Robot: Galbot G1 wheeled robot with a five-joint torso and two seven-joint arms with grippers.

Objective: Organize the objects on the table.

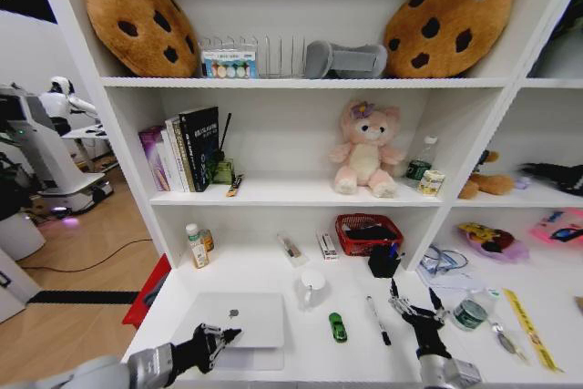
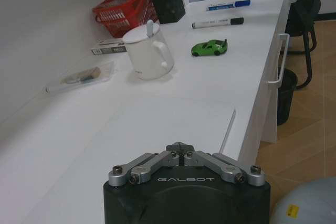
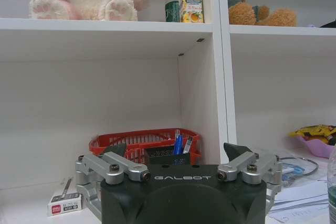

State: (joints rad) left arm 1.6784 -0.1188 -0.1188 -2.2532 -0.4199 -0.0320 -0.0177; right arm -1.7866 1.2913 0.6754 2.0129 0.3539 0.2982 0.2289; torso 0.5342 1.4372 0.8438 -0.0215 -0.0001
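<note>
I count one white table [image 1: 273, 353] across the lower part of the head view; its near edge is just inside the frame. On it lies one silver laptop [image 1: 239, 320], lid partly open, at lower left. One white mug [image 1: 311, 287] sits near centre, a red basket [image 1: 368, 233] just behind it and a black pen holder [image 1: 384, 261] to its right. One black marker [image 1: 378, 320] lies right of centre. In the left wrist view I see a second, blue-capped pen [image 2: 229, 5] just beyond the black one. One tiny green toy car [image 1: 338, 326] sits between laptop and marker, apart from both.

My left gripper [image 1: 221, 341] hangs over the laptop's near left corner, fingers clenched together with nothing between them. My right gripper [image 1: 415, 305] sits at lower right, just right of the marker, fingers spread and empty.

The clutter at far right is hard to make out.
</note>
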